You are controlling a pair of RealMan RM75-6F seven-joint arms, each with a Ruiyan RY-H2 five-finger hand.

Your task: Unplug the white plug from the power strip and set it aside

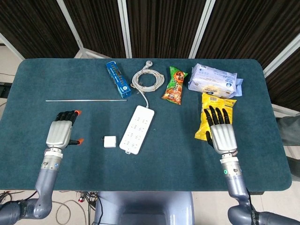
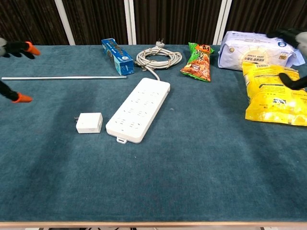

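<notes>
Listing the white plug (image 1: 109, 141) first: we find it out of the power strip (image 1: 137, 129), lying flat on the table (image 1: 56, 75) just beside the strip's left edge, near its lower end, prongs pointing away from the strip. We judge the task essentially done. Our left hand (image 1: 59, 132) sits well to the left of the strip, beyond the plug, fingers spread and holding nothing; it is the nearer hand, with bare cloth between it and the plug. Our right hand (image 1: 221, 132) lies well to the right of the strip, spread and empty, over the lower edge of a yellow bag (image 1: 216, 108). Beyond the strip's far end: its coiled cord (image 1: 147, 78), a blue box (image 1: 117, 79), a snack packet (image 1: 175, 85), a wipes pack (image 1: 213, 80). A thin metal rod (image 1: 86, 100) lies to the far left of the strip.
</notes>
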